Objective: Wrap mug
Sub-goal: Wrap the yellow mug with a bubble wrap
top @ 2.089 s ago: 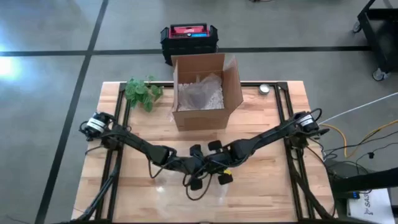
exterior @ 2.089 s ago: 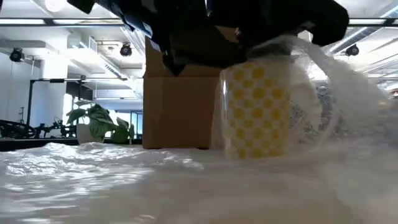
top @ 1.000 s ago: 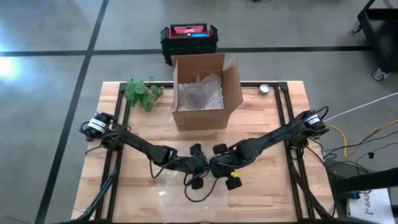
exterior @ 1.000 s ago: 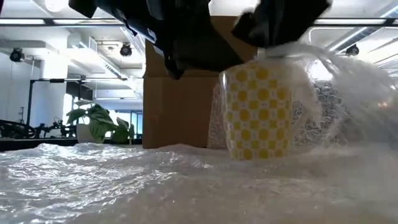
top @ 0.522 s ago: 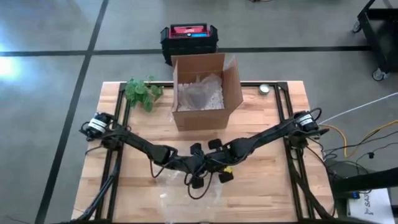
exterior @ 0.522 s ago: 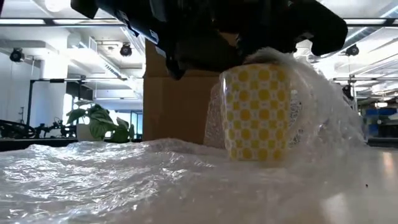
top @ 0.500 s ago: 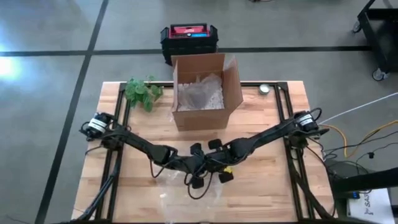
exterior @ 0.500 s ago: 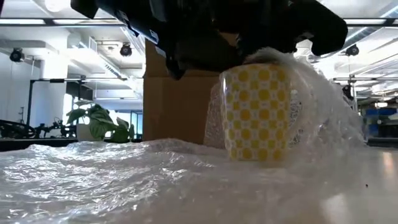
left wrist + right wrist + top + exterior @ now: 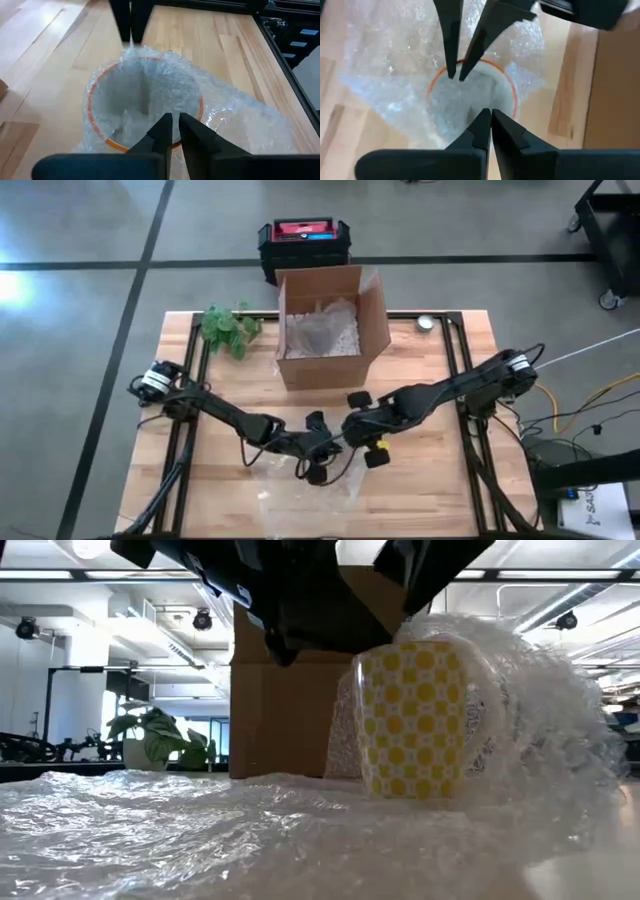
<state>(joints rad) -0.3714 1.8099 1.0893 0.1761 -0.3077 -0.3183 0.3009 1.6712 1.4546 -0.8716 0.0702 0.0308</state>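
Note:
A white mug (image 9: pixel 415 720) with yellow dots and an orange rim (image 9: pixel 95 125) stands upright on a sheet of bubble wrap (image 9: pixel 200 830) near the table's middle. The wrap rises over the mug's right side (image 9: pixel 540 710) and lines its mouth (image 9: pixel 145 95). My left gripper (image 9: pixel 175 125) comes in from the left and has its fingertips inside the mug's mouth. My right gripper (image 9: pixel 488 117) hovers shut just above the opposite side of the mouth, fingers pointing down (image 9: pixel 131 30). Whether it touches the wrap, I cannot tell. My left gripper reaches over the mug's rim (image 9: pixel 455 79) at the side toward the table's left, both fingertips inside the mouth, coming from above at a slant. Bubble wrap lies over the rim there. The mug stands upright on the wrap.
An open cardboard box (image 9: pixel 330 325) with white filler stands behind the mug. A green plant (image 9: pixel 228 328) sits far left, a small round object (image 9: pixel 426 323) far right. Bare wood shows near right (image 9: pixel 430 480).
My right gripper came down over the mug's mouth with the raised wrap, then rose and drew back toward the table's far right. The wrap that was pulled up to it now lies domed over the mug's right side and mouth. The mug has stayed in place.

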